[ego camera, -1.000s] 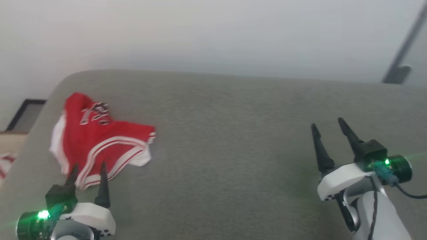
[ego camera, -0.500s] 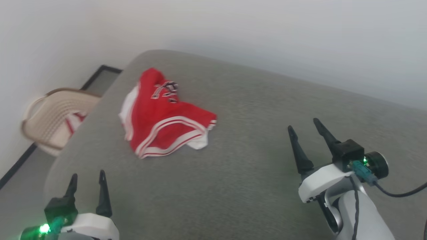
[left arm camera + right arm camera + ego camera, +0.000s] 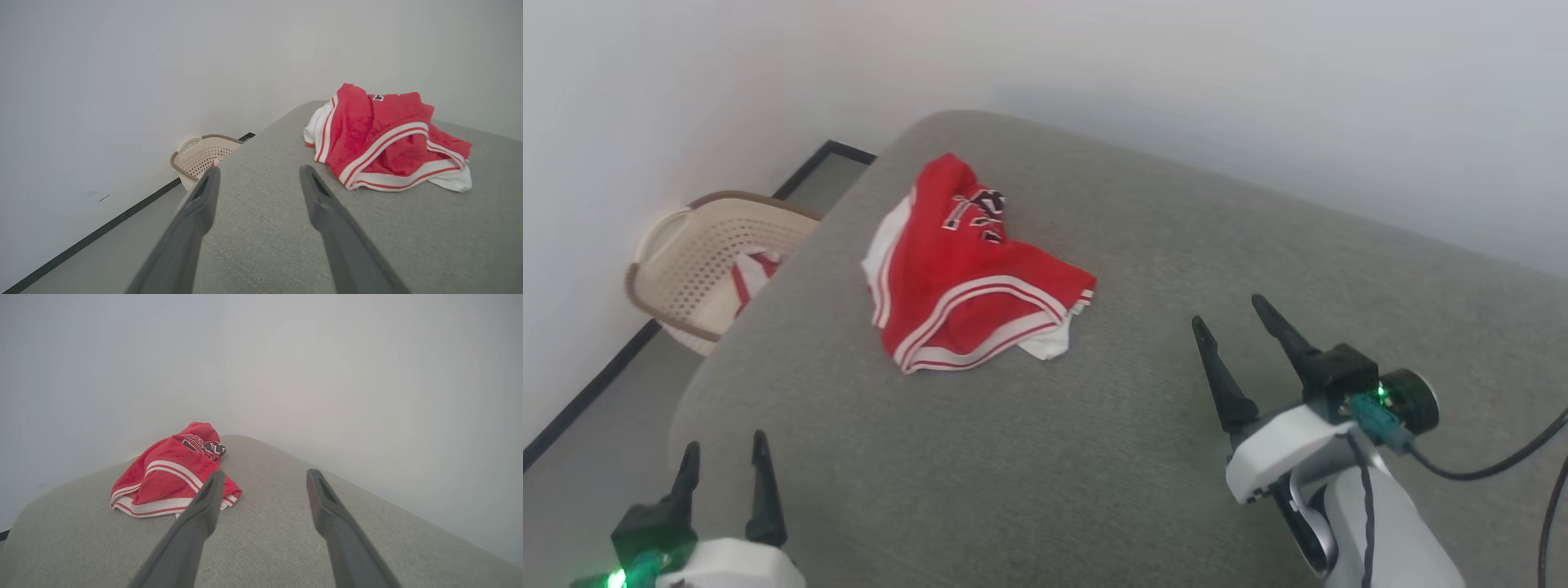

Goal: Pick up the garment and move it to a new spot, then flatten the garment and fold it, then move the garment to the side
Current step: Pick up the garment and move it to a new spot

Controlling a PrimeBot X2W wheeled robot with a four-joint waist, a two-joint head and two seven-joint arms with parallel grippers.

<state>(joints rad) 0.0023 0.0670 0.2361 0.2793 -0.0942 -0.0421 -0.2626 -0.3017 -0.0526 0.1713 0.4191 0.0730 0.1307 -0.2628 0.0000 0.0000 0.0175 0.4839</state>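
The garment (image 3: 968, 273), red shorts with white side panels, striped trim and black numerals, lies crumpled near the far left corner of a grey cushioned surface (image 3: 1094, 457). It also appears in the left wrist view (image 3: 388, 143) and the right wrist view (image 3: 171, 475). My left gripper (image 3: 724, 457) hovers open at the lower left, well short of the garment, nothing between its fingers. My right gripper (image 3: 1232, 314) stands open to the right of the garment, apart from it and empty.
A beige perforated laundry basket (image 3: 698, 261) sits on the floor left of the cushion, with red-and-white cloth inside; it also shows in the left wrist view (image 3: 200, 155). A white wall runs behind. The cushion's rounded left edge drops to a grey floor with a dark baseboard.
The head camera has turned left, so the whole picture shifted right and the basket came into view. The garment lies unmoved. Both grippers stay open.
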